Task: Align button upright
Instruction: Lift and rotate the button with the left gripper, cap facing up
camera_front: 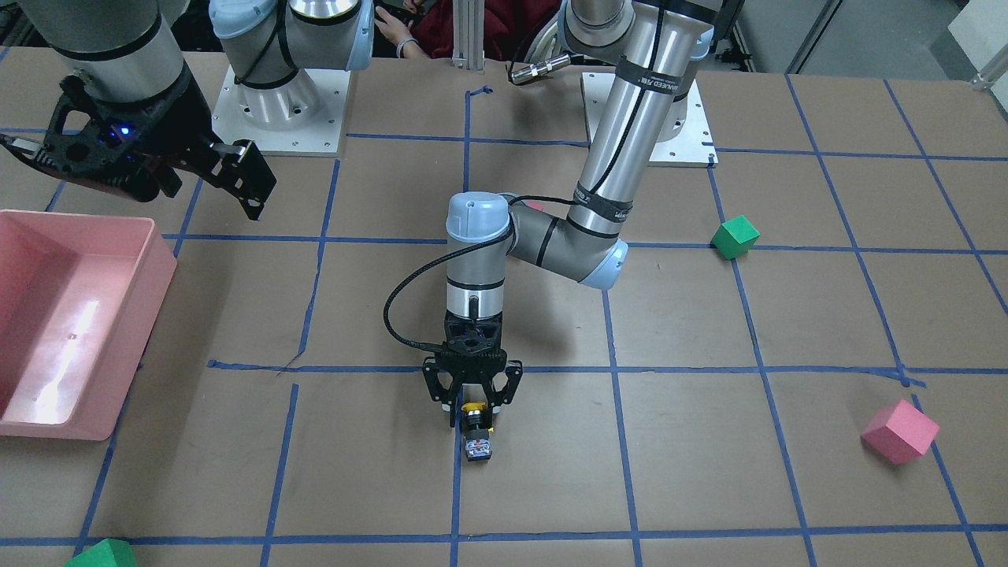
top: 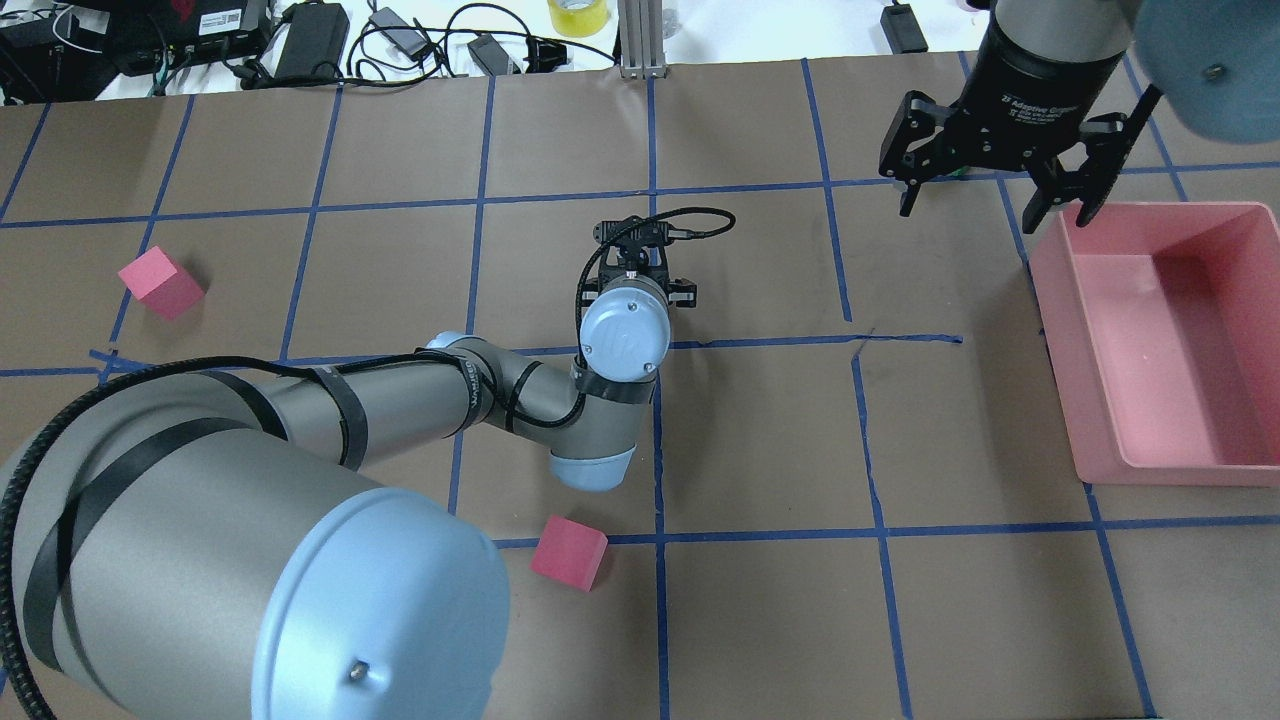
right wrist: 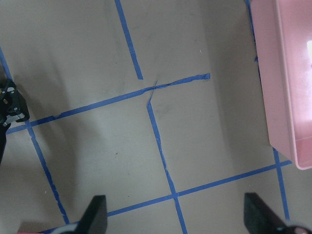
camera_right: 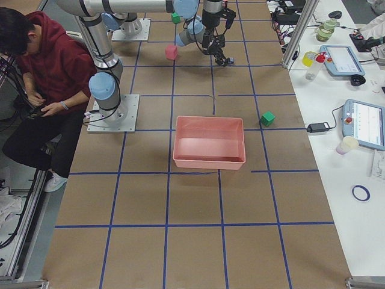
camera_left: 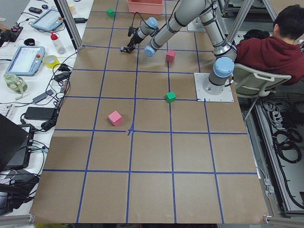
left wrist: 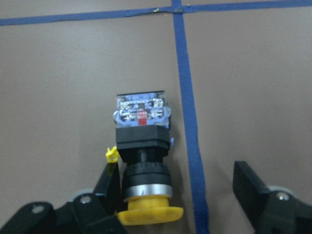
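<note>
Pink bin [camera_front: 79,214], green cube [camera_front: 735,236], well apart from button [camera_front: 476,429]

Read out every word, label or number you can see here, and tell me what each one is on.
"Adaptive Gripper": white print on the black body of the right hand, overhead view; smaller lines beside it unreadable.
White letters on the black strap around the left arm: too blurred to read.
Label on the terminal end of the button: too blurred.
Nothing else is legible.
</note>
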